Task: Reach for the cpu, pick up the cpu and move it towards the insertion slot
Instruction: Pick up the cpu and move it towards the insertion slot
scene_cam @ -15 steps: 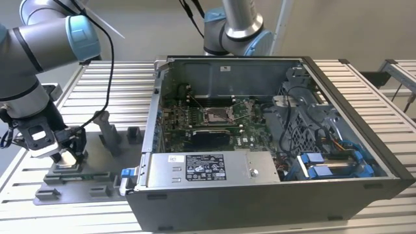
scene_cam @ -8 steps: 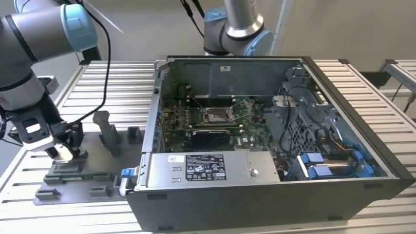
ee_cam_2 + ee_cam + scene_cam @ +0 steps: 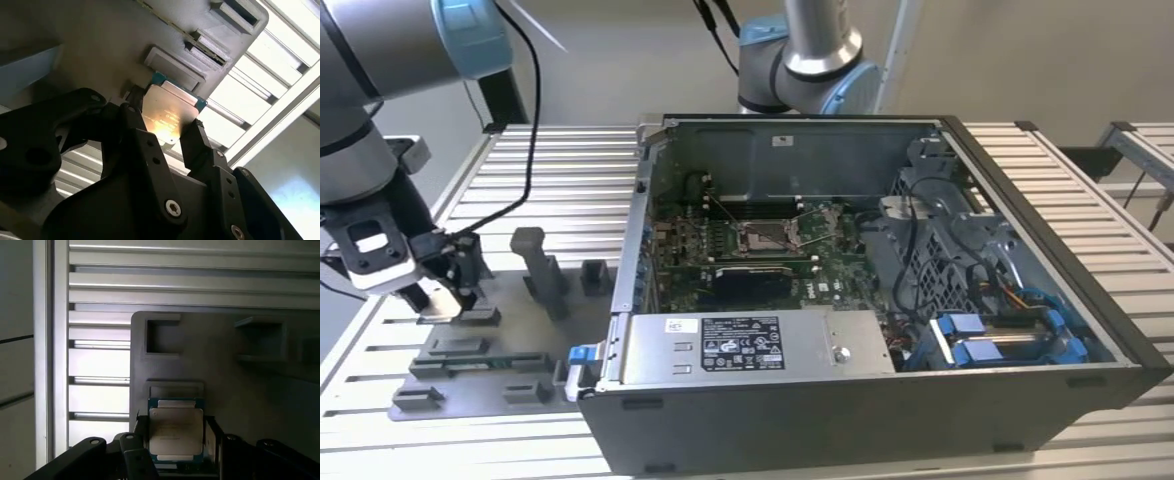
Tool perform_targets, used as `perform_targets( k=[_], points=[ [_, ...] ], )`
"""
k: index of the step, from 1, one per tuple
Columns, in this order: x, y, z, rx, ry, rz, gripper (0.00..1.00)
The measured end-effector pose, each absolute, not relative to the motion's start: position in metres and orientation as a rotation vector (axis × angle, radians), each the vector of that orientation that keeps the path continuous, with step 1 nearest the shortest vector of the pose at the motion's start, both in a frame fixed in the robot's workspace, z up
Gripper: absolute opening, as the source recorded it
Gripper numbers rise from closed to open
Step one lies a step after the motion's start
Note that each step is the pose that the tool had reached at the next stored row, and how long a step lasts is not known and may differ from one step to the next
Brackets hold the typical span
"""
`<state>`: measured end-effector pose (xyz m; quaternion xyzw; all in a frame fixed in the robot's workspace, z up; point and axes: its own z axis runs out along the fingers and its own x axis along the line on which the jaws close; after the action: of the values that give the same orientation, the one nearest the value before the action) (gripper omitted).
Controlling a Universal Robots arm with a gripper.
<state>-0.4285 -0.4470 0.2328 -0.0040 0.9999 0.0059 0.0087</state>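
Note:
The cpu (image 3: 167, 110) (image 3: 176, 430) is a small square chip with a silvery top, and it sits between my gripper's two black fingers in both wrist views. My gripper (image 3: 440, 300) (image 3: 165, 129) (image 3: 176, 442) is shut on it, low over the grey plastic fixture tray (image 3: 494, 345) at the exterior view's left. A shallow tray recess (image 3: 175, 389) lies just beyond the chip. The insertion slot (image 3: 763, 236) is the silver-framed socket with thin wire levers on the green board inside the open computer case, far toward the exterior view's right of my gripper.
The case's metal wall (image 3: 638, 240) stands between the tray and the board. Upright grey blocks (image 3: 540, 270) rise from the tray beside my gripper. A second arm's base (image 3: 807, 60) stands behind the case. A power supply (image 3: 747, 345) and cables (image 3: 947, 250) crowd the case.

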Motion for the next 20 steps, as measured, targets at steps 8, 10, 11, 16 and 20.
perform_targets(
  k=[8, 10, 11, 16, 20],
  points=[
    [-0.428, -0.447, 0.258, -0.013, 3.124, 0.014, 0.0],
    [-0.428, -0.447, 0.266, -0.012, 3.124, 0.012, 0.0],
    [-0.428, -0.447, 0.269, -0.012, 3.124, 0.012, 0.0],
    [-0.428, -0.447, 0.28, -0.012, 3.124, 0.011, 0.0],
    [-0.428, -0.447, 0.285, -0.012, 3.124, 0.011, 0.0]
  ],
)
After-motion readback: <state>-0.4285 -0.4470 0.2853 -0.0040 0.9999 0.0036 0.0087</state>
